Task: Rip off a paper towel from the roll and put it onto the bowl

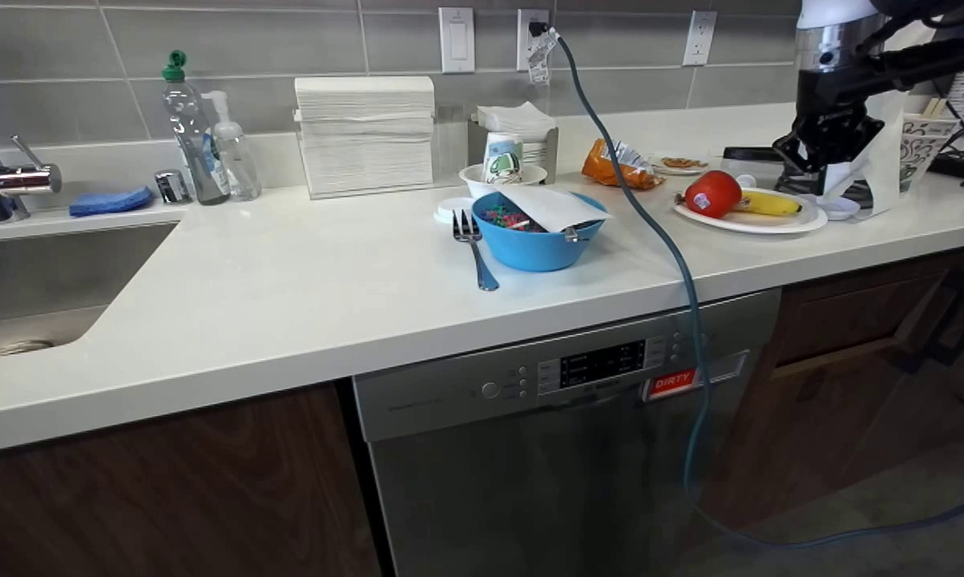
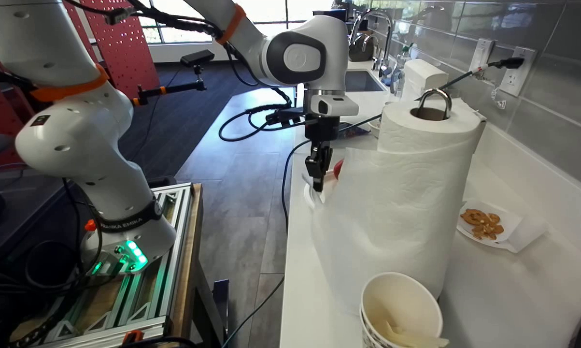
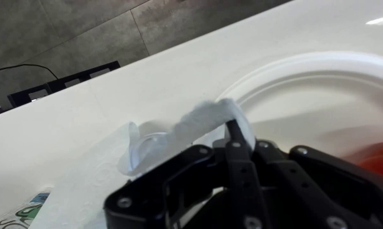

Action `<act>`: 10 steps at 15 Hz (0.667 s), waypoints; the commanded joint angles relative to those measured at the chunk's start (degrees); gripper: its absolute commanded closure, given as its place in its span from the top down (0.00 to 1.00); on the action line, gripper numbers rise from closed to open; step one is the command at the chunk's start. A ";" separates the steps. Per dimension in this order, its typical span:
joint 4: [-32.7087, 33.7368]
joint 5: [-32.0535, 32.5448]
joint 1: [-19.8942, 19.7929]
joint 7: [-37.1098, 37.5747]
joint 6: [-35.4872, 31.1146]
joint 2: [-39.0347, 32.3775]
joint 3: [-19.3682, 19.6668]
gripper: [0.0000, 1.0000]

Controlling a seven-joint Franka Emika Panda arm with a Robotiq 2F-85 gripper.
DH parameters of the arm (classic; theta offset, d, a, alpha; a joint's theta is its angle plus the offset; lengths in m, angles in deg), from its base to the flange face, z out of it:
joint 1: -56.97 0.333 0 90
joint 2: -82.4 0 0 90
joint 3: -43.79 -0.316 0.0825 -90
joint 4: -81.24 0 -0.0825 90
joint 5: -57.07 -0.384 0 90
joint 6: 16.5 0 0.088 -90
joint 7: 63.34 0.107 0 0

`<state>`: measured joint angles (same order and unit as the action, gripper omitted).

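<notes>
The white paper towel roll (image 2: pixel 423 193) stands upright on the counter, a metal loop at its top. A white paper towel sheet (image 2: pixel 341 241) hangs from it, drawn out toward my gripper (image 2: pixel 318 187). In the wrist view my gripper (image 3: pixel 242 135) is shut, with the sheet (image 3: pixel 205 119) pinched and folded over a fingertip. An exterior view also shows the gripper (image 1: pixel 820 178) low beside the plate, with the sheet (image 1: pixel 854 175) stretched from it. The blue bowl (image 1: pixel 534 250) holds small colourful pieces, and a flat white sheet (image 1: pixel 550 207) partly covers its top.
A white plate (image 1: pixel 758 227) with a red fruit (image 1: pixel 714 195) and a banana (image 1: pixel 770 203) is beside the gripper. A paper cup (image 2: pixel 399 309) stands by the roll. A fork (image 1: pixel 475 248) lies by the bowl. A cord (image 1: pixel 650 208) crosses the counter between bowl and plate.
</notes>
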<state>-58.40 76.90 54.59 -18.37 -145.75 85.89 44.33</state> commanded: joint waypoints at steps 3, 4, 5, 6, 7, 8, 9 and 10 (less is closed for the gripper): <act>-1.89 -4.04 1.14 -3.21 -1.20 1.56 -1.26 0.00; -1.92 -4.70 1.37 -3.60 -0.92 1.60 -1.50 0.00; -1.95 -5.32 1.64 -3.79 -0.80 1.63 -1.76 0.00; -1.95 -6.14 1.96 -4.20 -0.66 1.73 -2.07 0.00; -1.93 -6.85 2.29 -4.53 -0.59 1.78 -2.39 0.00; -1.95 -6.84 2.51 -4.45 -0.97 1.69 -2.67 0.00; -1.78 -7.47 2.80 -4.63 -0.69 1.56 -2.99 0.00; -1.75 -8.04 3.07 -4.83 -0.63 1.53 -3.29 0.00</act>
<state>-58.78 71.60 56.79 -21.48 -145.75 86.20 41.59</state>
